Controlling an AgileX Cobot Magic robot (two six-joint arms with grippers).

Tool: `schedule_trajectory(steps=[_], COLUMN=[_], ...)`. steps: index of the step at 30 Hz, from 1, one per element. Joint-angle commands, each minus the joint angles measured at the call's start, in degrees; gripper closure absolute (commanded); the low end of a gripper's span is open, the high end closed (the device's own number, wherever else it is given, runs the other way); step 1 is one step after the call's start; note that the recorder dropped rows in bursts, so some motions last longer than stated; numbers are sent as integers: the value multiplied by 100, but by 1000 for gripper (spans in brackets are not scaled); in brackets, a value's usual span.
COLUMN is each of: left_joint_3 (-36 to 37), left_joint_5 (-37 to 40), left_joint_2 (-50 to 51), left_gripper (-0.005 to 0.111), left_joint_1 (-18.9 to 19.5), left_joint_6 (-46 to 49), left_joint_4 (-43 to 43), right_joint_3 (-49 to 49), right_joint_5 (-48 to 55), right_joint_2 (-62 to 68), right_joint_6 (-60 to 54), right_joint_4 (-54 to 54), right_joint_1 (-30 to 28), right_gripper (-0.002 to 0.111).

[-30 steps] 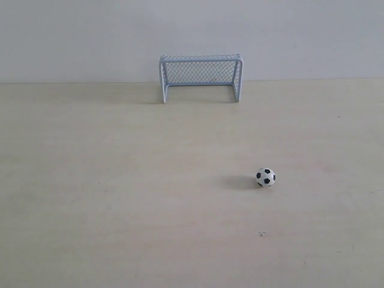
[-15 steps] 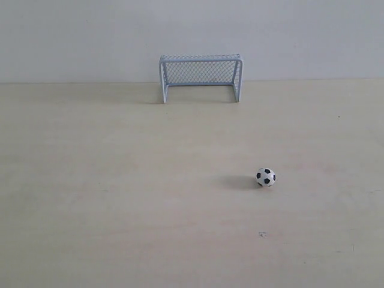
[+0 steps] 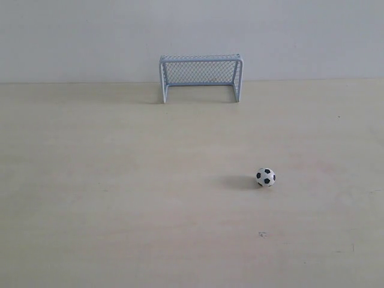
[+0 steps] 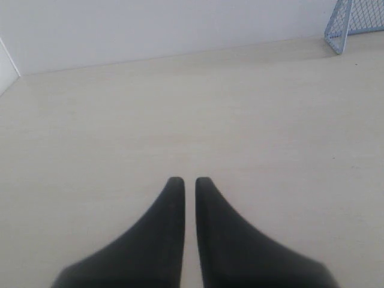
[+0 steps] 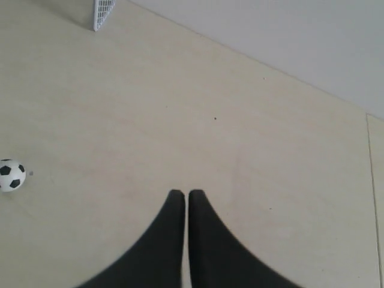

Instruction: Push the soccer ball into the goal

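The ball (image 3: 266, 177) sits on the pale counter (image 3: 120, 180), right of centre in the exterior view and towards the near side. It casts a faint shadow to its left. The goal (image 3: 201, 77) stands upright at the far edge of the counter, against the plain wall, with its open mouth facing the near side. Ball and goal are well apart, and the ball lies to the right of the goal's right post. Neither arm shows in the exterior view.

The left claw (image 4: 189, 180) is clenched, its two dark fingers nearly meeting with only a thin slit between them, above bare counter; one corner of the goal shows at the edge of that view. The right claw (image 5: 186, 193) is clenched likewise, fingers all but touching. The ball lies off to one side of it, not in contact.
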Motion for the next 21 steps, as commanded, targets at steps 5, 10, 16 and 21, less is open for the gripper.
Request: schedule_trajectory(steps=[5,10,16,21], left_joint_3=[-24,-24,-24,-24], left_joint_5=[-19,-19,-19,-19], left_joint_2=[32,32,32,32], left_gripper=[100,100,100,100], left_joint_1=[-45,-45,-45,-45], left_joint_6=[-53,-53,-53,-53], left_joint_4=[1,1,1,1], right_joint_3=[-39,-39,-39,-39], right_joint_5=[-36,-16,-16,-16], right_joint_2=[344,628,881,1024], right_joint_6=[-604,-821,-1436,-1972], right_joint_4=[-42,-42,181,390], right_joint_1=[-16,-5,-5,-5], right_gripper=[108,108,108,108])
